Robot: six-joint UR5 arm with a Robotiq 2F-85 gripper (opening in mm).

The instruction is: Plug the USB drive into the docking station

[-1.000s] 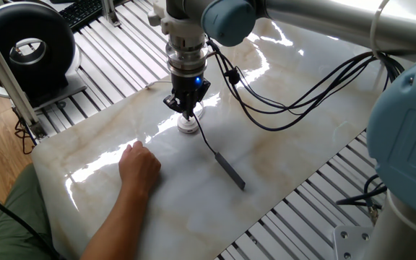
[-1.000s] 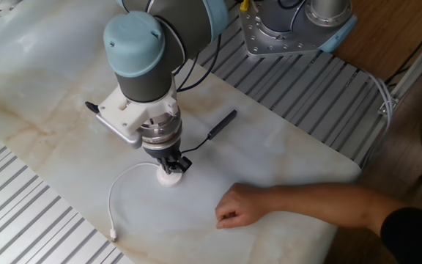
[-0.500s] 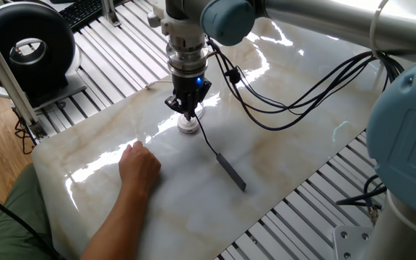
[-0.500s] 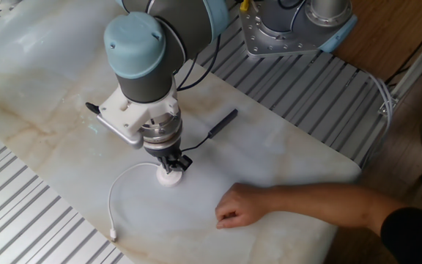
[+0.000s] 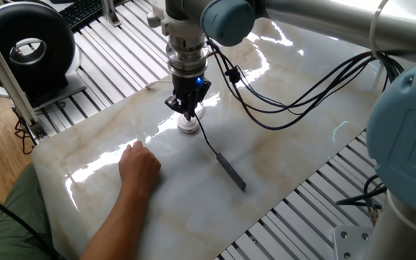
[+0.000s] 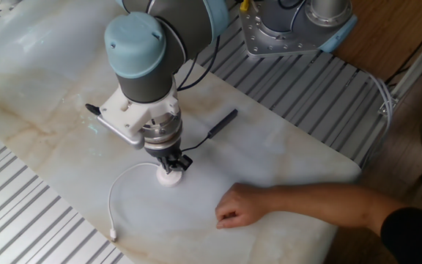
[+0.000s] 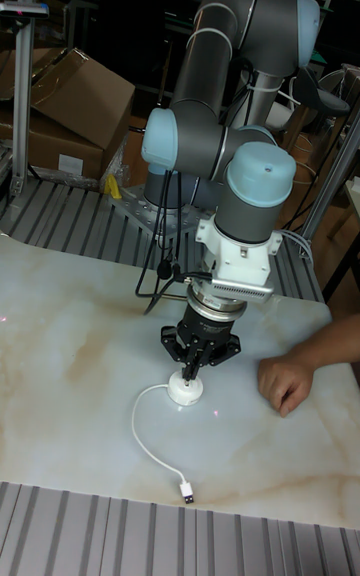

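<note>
The docking station [image 5: 188,127] [image 6: 168,177] [image 7: 187,389], a small white round puck, lies on the marble table. My gripper [image 5: 188,112] [image 6: 170,167] [image 7: 190,368] points straight down right over it, fingers closed on the plug end of the USB drive's thin black cable. The plug tip sits at the puck's top; whether it is seated is hidden. The USB drive [image 5: 230,172] [image 6: 226,119], a slim grey bar, lies flat on the table to one side, its cable running up to my fingers.
A person's hand [image 5: 139,166] [image 6: 239,205] [image 7: 285,376] rests on the marble close to the puck. The puck's pale wire [image 6: 116,202] [image 7: 150,436] loops toward the table edge. Slatted metal [image 5: 316,195] borders the marble; a black round device [image 5: 27,43] stands beyond it.
</note>
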